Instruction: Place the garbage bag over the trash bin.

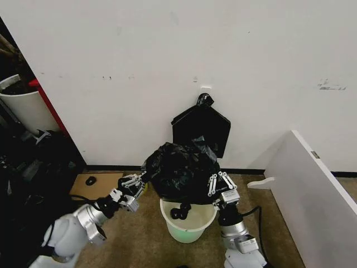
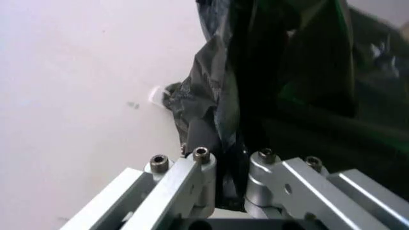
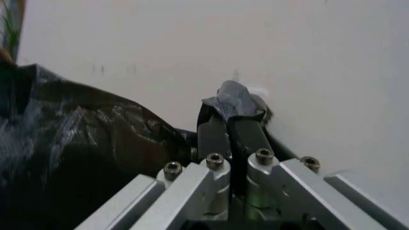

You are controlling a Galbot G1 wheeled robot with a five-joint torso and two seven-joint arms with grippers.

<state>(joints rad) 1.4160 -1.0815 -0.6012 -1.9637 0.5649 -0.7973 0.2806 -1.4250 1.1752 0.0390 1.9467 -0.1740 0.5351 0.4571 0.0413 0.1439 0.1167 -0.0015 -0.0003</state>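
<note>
The garbage bag [image 1: 179,169], black and crinkly, hangs bunched just above the round white trash bin [image 1: 189,228], and a dark curl of it dips inside the rim. My left gripper [image 1: 135,184] grips the bag's left edge and my right gripper [image 1: 218,183] its right edge. The left wrist view has my left gripper [image 2: 231,159] shut on a fold of the bag [image 2: 281,72]. From the right wrist, my right gripper [image 3: 235,154] is pinched shut on the bag [image 3: 76,139], whose edge runs in between the dark pads.
A flat black bundle [image 1: 201,128], knotted at its top, hangs on the wall right behind the bin. A taller white bin [image 1: 23,107] and dark clutter stand at the left. A white board [image 1: 312,184] slants along the right. Brown floor surrounds the bin.
</note>
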